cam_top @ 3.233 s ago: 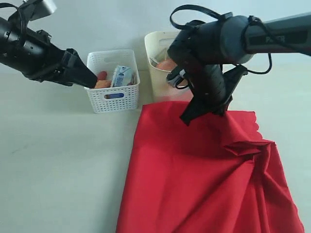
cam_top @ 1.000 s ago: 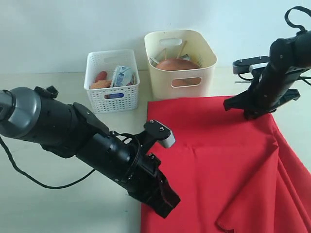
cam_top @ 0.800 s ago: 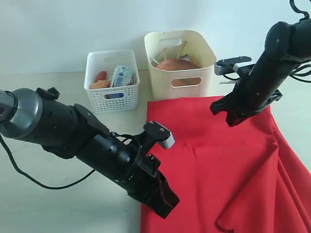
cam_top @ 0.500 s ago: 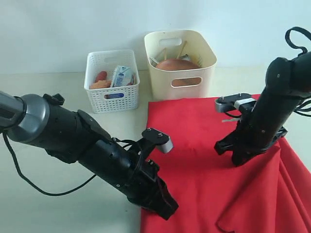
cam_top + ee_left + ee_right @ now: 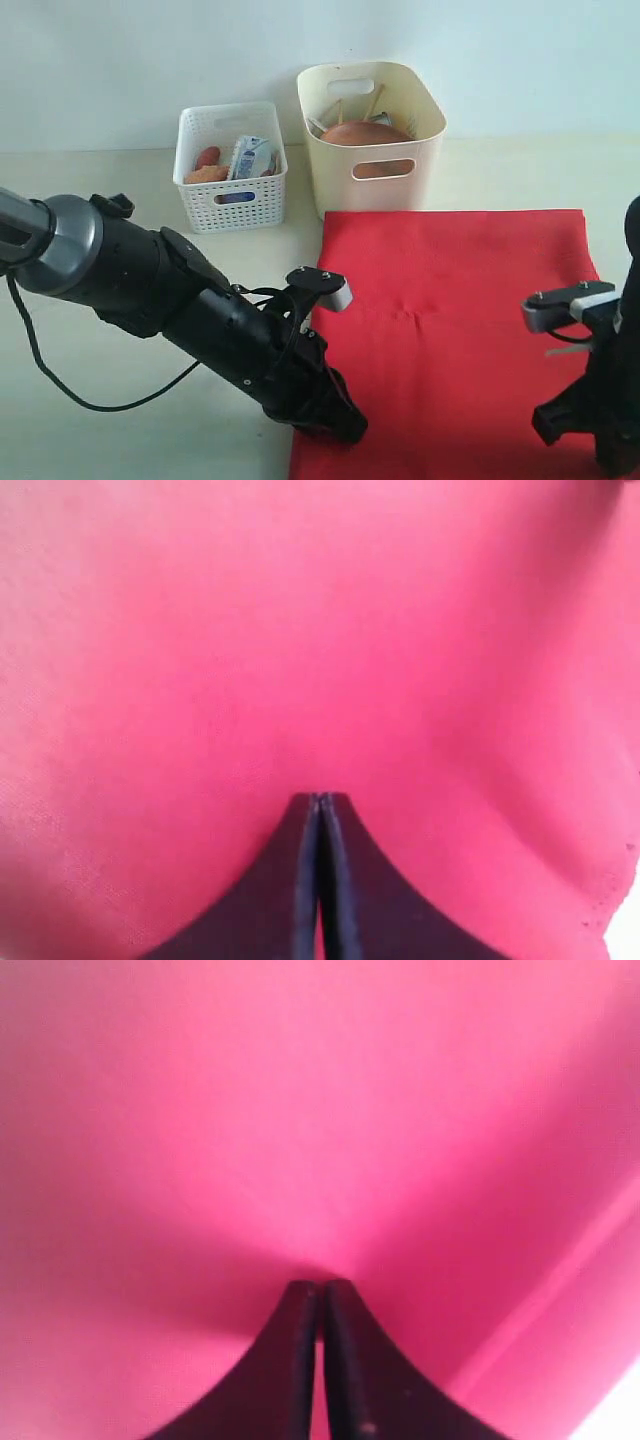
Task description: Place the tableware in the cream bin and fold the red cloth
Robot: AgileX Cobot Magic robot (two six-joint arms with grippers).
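Cloth (image 5: 450, 320) lies flat at 6 o'clock from the bin (image 5: 420, 150), near edge cut off. Left gripper (image 5: 320, 798) and right gripper (image 5: 318, 1285): jaws together, tips against fabric; any pinch is unclear.

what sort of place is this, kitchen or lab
Likely a robot test bench, not a kitchen: bare tabletop against a blank wall, two black robot arms, a cream bin and red cloth.
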